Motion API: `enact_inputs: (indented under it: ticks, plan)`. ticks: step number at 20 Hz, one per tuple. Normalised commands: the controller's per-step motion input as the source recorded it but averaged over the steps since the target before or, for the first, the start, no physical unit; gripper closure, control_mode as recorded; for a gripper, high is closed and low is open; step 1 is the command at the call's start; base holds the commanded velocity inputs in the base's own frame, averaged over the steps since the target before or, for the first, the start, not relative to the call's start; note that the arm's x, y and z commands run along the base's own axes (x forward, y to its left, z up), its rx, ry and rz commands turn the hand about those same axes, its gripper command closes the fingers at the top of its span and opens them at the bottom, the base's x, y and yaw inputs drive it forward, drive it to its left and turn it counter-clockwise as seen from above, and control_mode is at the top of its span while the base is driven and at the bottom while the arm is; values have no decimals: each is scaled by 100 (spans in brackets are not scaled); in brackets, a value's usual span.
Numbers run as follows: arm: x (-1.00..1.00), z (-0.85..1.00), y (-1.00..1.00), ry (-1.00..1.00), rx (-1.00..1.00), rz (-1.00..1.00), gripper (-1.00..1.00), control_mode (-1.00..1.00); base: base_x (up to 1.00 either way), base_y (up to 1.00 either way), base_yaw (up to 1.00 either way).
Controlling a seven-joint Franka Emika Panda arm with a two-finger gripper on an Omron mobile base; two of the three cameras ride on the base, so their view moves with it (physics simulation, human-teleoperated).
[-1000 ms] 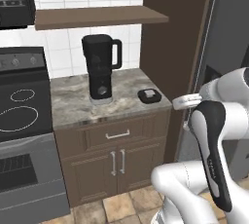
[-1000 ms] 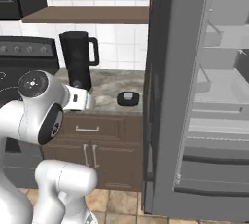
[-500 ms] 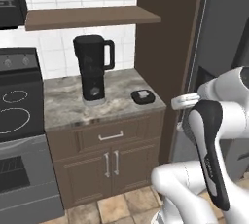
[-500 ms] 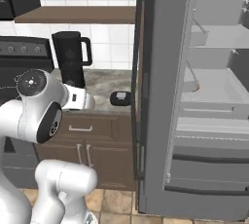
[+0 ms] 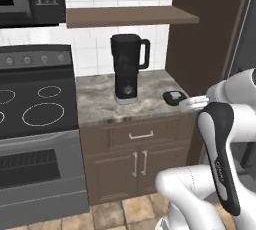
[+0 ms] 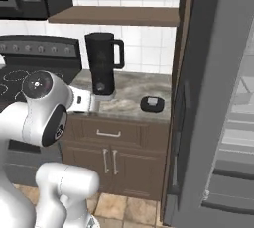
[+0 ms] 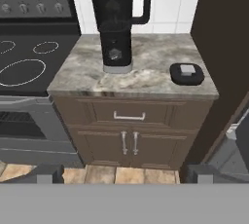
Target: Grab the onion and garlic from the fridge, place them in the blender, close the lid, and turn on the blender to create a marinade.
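Clearly the blender [image 5: 128, 67] stood upright on the marbled tabletop [image 5: 97, 100], a tall black jug with a loop handle on its right side, seated on a black base with a round front knob and a silvery foot. Its mouth was uncovered. The lid [image 5: 174, 96], a small flat black rounded-square cap with a grey square centre, lay flat on the same tabletop to the right of the blender, apart from it and near the front right corner. In the hand view the blender [image 7: 117, 21] was cut off at the top edge, so its rim could not be seen there, while the lid [image 7: 186, 73] showed whole.

The fridge [image 6: 218, 103] rose at the right of the right base view, its grey door swung open; grey inner shelves showed beyond, cropped by the picture's edge and too pale to tell what lay on them. Neither onion nor garlic could be made out.

The tool [image 7: 124, 174] was spread wide and held nothing, its two dark fingertips [image 7: 46, 173] standing far apart at the bottom of the hand view, above the floor in front of the brown cabinet doors [image 7: 129, 142]. A black stove [image 5: 35, 109] adjoined the tabletop on the left.
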Motion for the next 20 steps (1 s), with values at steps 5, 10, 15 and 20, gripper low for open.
enact_inputs:
  ticks: [5,10,15,20]
  plan:
    - [0,0,0,0,0,0,-100,100,-72,92,-1]
    - [0,0,0,0,0,0,-100,100,-57,49,-53]
    - [0,0,0,0,0,0,-100,100,-44,11,-86]
    - [0,0,0,0,0,0,-100,100,-63,16,-80]
